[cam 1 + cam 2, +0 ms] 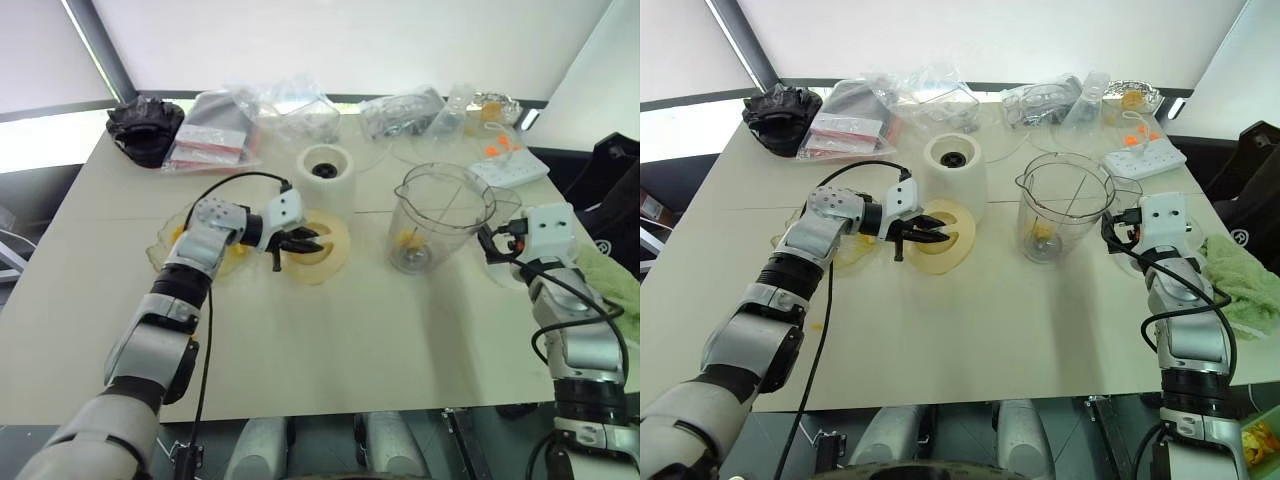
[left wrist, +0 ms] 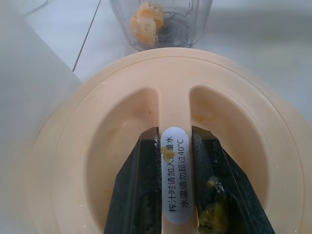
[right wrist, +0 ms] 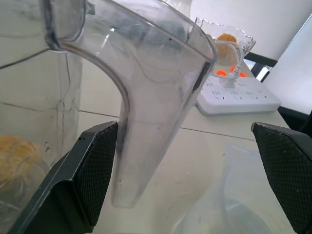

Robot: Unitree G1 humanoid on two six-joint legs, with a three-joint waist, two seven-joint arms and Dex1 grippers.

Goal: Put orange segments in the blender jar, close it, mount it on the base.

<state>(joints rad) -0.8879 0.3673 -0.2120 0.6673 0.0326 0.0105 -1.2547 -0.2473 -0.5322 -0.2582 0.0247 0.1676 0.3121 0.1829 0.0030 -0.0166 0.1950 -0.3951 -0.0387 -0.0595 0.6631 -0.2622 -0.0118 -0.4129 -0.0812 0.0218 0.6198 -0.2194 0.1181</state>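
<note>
Tabletop [image 1: 330, 340], closing step: left gripper [image 2: 176, 187] clamped on lid [image 1: 322, 250] rib; right gripper [image 3: 192, 183] spread, handle of segment-loaded blender jar [image 1: 438, 215] between its fingers; next, lift lid onto jar.

blender jar [image 1: 440, 215]: clear glossy plastic | lid [image 2: 161, 146]: smooth matt cream plastic | table [image 1: 330, 340]: matt

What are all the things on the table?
Blender jar: one, clear, table's right half, lid off.
Orange segments: yellow-orange, at the jar's bottom; count unclear.
Lid: one, cream-yellow, table's middle.
Base: one, cream-white, behind the lid.
Wavy glass bowl: one, clear, left of the lid.
Power strip: one, white, far right.
Plastic bags: several, clear, back edge.
Black bundle: one, back left.
Green cloth: one, right edge.
Left gripper: fingers shut on the lid's ridge.
Right gripper: fingers open around the jar's handle.
</note>
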